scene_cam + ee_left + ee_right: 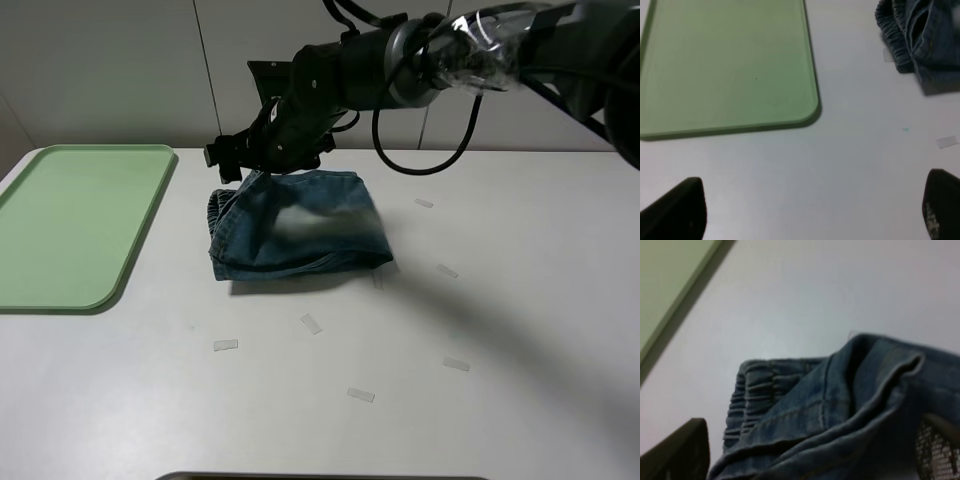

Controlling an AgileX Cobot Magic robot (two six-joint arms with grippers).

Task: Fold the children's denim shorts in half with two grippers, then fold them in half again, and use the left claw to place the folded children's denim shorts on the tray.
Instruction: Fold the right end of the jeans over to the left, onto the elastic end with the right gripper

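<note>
Because the children's denim shorts [298, 228] lie folded into a compact bundle on the table [500, 300], the right gripper [808, 450] hangs over their far edge with its jaws spread wide. A raised fold of denim and the gathered waistband sit between and just ahead of its fingers, and nothing looks clamped. That stance would suit letting go or taking hold for another fold; I cannot tell which. The left gripper [810, 210], also spread wide and empty, hovers above bare table. The tray [60, 220] lies straight ahead of it, and the shorts sit ahead to one side, apart from the tray. It seems to be idle.
</note>
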